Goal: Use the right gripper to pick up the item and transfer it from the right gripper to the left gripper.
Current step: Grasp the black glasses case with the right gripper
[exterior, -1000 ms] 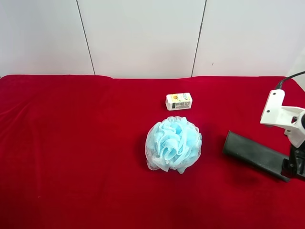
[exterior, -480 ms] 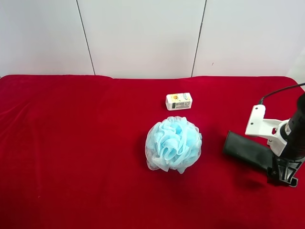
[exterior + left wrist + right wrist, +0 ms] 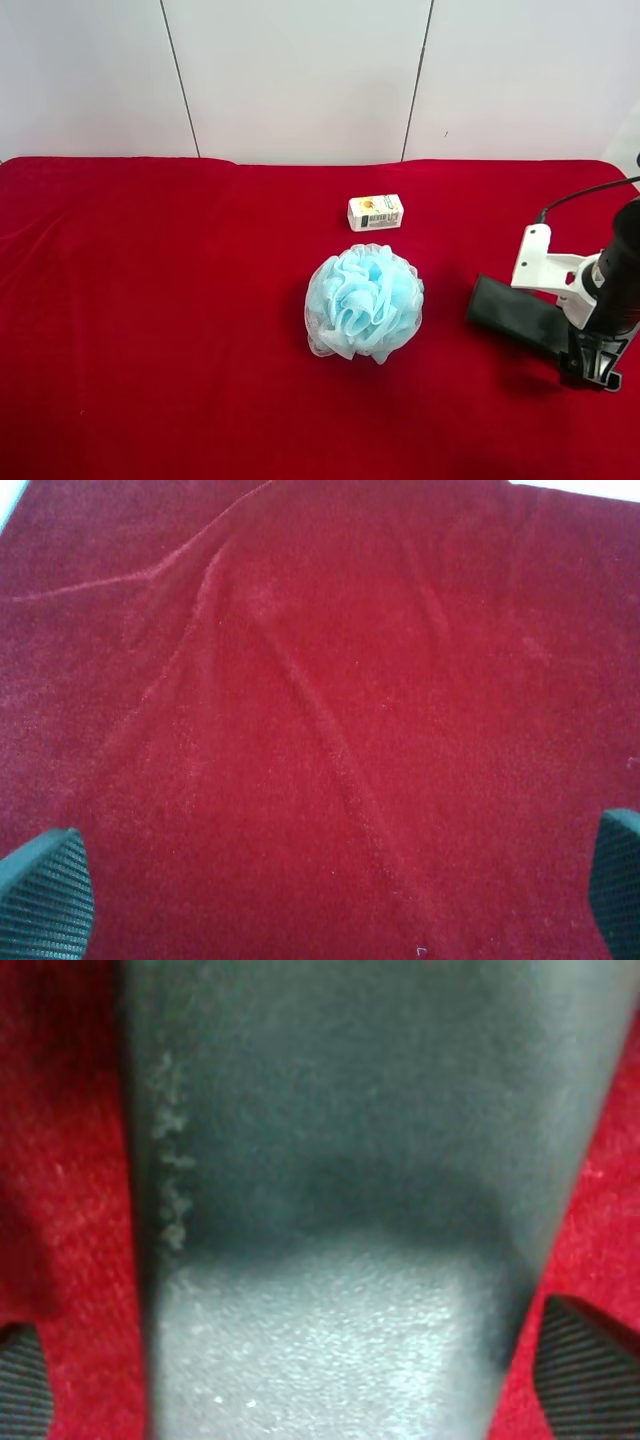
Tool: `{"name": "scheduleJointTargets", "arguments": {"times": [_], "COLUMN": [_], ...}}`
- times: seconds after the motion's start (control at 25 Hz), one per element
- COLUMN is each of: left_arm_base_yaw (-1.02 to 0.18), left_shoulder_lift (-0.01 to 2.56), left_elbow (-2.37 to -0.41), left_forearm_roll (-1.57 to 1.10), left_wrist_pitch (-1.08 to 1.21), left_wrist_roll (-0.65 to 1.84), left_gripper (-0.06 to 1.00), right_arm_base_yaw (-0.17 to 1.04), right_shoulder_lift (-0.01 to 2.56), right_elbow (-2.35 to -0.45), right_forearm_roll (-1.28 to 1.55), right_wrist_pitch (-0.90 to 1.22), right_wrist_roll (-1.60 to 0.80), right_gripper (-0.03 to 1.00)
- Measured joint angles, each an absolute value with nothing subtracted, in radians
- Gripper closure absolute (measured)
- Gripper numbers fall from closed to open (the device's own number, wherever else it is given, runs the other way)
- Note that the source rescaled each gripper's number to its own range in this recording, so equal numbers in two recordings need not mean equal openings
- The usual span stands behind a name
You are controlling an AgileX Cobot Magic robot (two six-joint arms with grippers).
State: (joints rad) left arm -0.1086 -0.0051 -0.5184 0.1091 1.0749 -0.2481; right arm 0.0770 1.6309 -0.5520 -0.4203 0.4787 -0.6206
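Within 1 second the right hand (image 3: pixel 592 360) has lowered over the item (image 3: pixel 510 312), lying on the red worktop (image 3: pixel 150 300) near the bath puff (image 3: pixel 364 302); jaws wide open astride it, nothing gripped, so closing comes next.

High camera: off arms, wide and distant, angled down across red cloth (image 3: pixel 160 330) toward white panelled wall (image 3: pixel 300 80) along top of frame. Right wrist camera: very close above dark case (image 3: pixel 330 1160), aimed down; case blurred, filling frame, right gripper (image 3: pixel 305 1375) fingertips in lower corners. Left wrist camera: looking down on creased cloth, nearer than high camera, left gripper (image 3: pixel 330 890) fingertips in lower corners. High and right wrist views share case and surrounding cloth, at right of high frame. Left wrist's patch cannot be placed in high view.
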Motion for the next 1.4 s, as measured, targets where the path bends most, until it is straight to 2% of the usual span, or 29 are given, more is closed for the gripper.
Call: {"name": "scheduleJointTargets", "arguments": {"times": [1.04,1.12,1.16,1.32,1.36,1.4], "left_arm_base_yaw": [-0.109,-0.109,-0.109,-0.109,-0.109,-0.109], "left_shoulder_lift": [-0.005,-0.005,-0.005,-0.005,-0.005,-0.005], "left_elbow": [-0.518,-0.518,-0.518,-0.518,-0.518,-0.518], "left_forearm_roll": [0.109,0.109,0.109,0.109,0.109,0.109], "left_wrist_pitch": [1.075,1.075,1.075,1.075,1.075,1.075], "left_wrist_roll": [-0.248,-0.248,-0.248,-0.248,-0.248,-0.248], "left_gripper": [-0.05,-0.05,-0.05,-0.05,-0.05,-0.05], "right_arm_base_yaw": [0.076,0.076,0.076,0.076,0.076,0.076], "right_shoulder_lift": [1.721,1.721,1.721,1.726,1.726,1.726], "right_elbow": [-0.557,-0.557,-0.557,-0.557,-0.557,-0.557], "right_forearm_roll": [-0.444,-0.442,-0.440,-0.439,-0.442,-0.443], "right_wrist_pitch": [0.458,0.462,0.463,0.485,0.487,0.488], "right_wrist_roll": [-0.570,-0.569,-0.565,-0.560,-0.556,-0.555], "right_gripper": [0.09,0.15,0.21,0.67,0.73,0.73]}}
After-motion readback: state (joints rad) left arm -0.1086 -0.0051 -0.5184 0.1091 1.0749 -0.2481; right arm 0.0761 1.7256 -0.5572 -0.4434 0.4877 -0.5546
